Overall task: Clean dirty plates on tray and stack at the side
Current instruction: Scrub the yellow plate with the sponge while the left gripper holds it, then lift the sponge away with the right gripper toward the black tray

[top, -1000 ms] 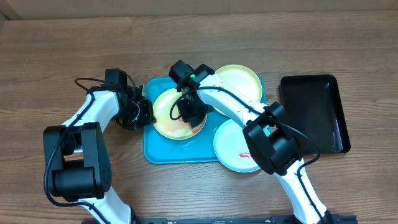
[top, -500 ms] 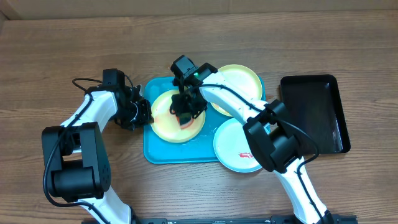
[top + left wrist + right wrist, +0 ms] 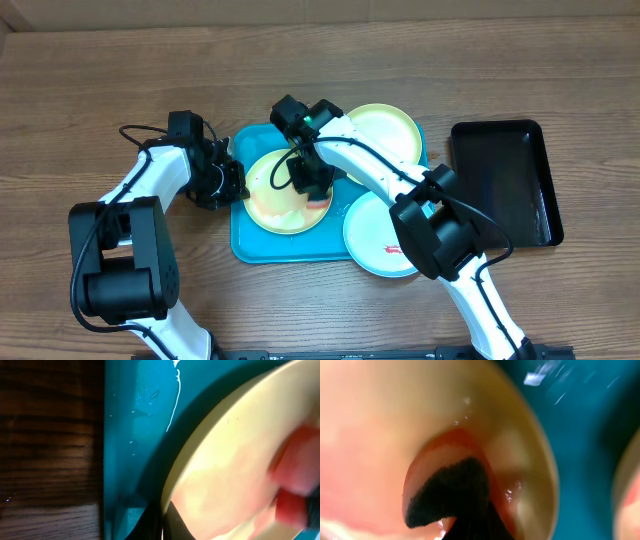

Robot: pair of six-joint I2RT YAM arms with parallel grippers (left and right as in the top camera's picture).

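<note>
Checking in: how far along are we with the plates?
Done: nothing stacked at the side yet; all three plates sit on the blue tray. In hand: the left gripper pinches the left yellow plate by its rim; the right gripper presses a red sponge on it. Left: the far yellow plate, the blue plate with its red smear, then stacking.

We can't read any writing, brand, number or sign anywhere in these views. The red marks on the light-blue plate [image 3: 368, 225] look like smears to us (way too small to pass for lettering), and the turquoise tray [image 3: 252, 245], the black tray [image 3: 505, 180] and the arm casings [image 3: 120, 255] show us nothing legible.
</note>
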